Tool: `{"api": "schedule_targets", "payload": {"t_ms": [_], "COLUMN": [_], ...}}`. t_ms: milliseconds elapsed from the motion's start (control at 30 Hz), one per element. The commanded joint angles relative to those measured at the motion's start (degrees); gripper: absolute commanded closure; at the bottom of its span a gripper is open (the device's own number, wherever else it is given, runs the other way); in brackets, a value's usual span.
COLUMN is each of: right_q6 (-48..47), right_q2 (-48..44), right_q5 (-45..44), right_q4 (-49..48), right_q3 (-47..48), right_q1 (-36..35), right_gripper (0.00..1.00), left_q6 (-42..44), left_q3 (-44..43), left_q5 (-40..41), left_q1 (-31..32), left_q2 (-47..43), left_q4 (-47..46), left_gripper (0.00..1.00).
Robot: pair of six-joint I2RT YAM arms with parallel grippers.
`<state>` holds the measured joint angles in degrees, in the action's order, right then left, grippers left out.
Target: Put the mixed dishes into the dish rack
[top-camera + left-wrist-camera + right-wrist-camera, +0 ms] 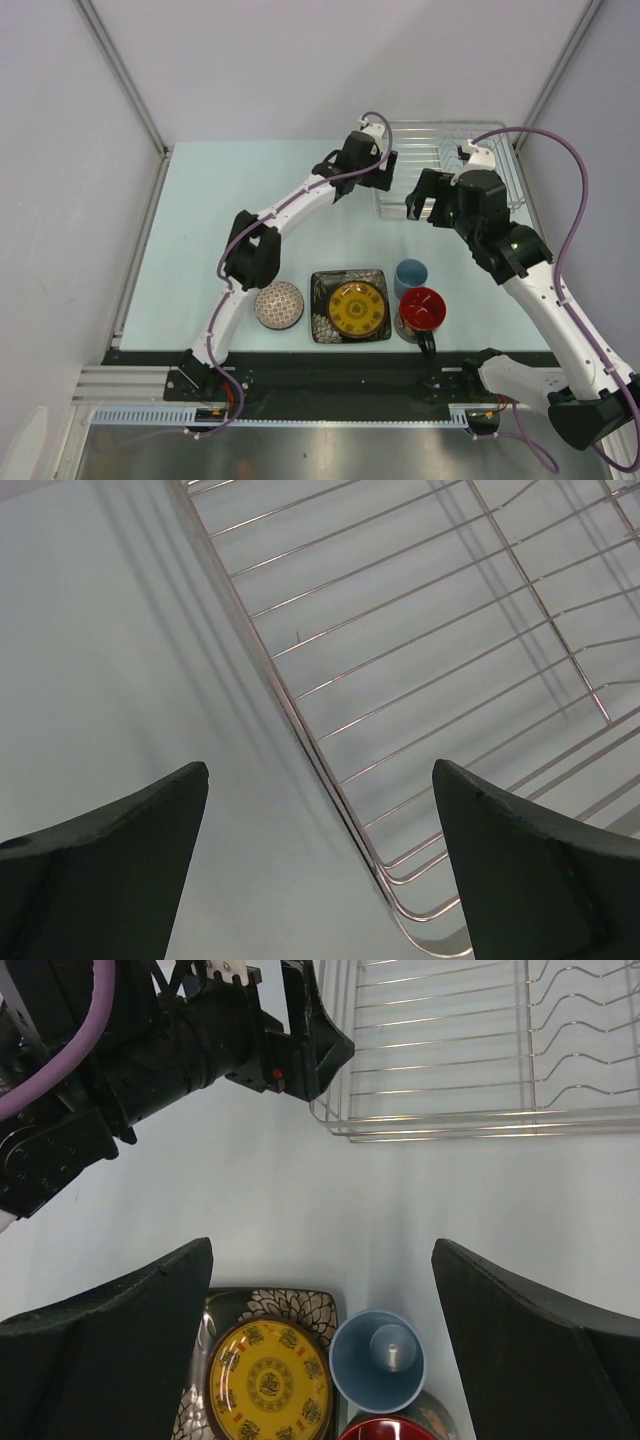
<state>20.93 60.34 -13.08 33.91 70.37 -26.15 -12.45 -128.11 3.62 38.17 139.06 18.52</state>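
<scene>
I see the dishes in a row at the lower middle of the top view, all on the pale table [200,220]: the speckled bowl [279,305] leftmost, the square black plate [350,306] with a round yellow dish on top just beside it, then the light blue cup [411,276] and the dark mug [422,310] with the red inside close under it. The dish rack [430,140] sits at the upper right, well apart from them. My left gripper [320,780] hangs over the rack's rim, fingers spread wide, holding nothing. My right gripper [322,1255] is equally wide apart and unloaded, hovering between the rack and the cup
</scene>
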Motion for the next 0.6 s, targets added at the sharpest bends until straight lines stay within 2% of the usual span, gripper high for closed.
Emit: {"api": "schedule_targets", "payload": {"t_ms": [0,167,567], "right_q6": [0.25,1.22,1.05], "right_q2": [0.04,-0.13,-0.31], "right_q5": [-0.8,-1.24,-2.48], "right_q4": [-3.15,-3.15,-2.36], "right_q3": [-0.14,-0.23,-0.76], "right_q1": [-0.39,-0.39,0.49], "right_gripper": [0.04,0.04,0.05], "left_q6": [-2.93,-3.72,-4.95], "left_q3": [-1.97,0.32,1.9], "left_q5": [-2.12,-3.09,-6.25], "left_q1": [-2.22,-3.72,-2.84], "left_q2": [0.5,2.0,3.93], "left_q4": [-2.96,-4.02,-4.55], "left_gripper": [0.01,0.07,0.12]}}
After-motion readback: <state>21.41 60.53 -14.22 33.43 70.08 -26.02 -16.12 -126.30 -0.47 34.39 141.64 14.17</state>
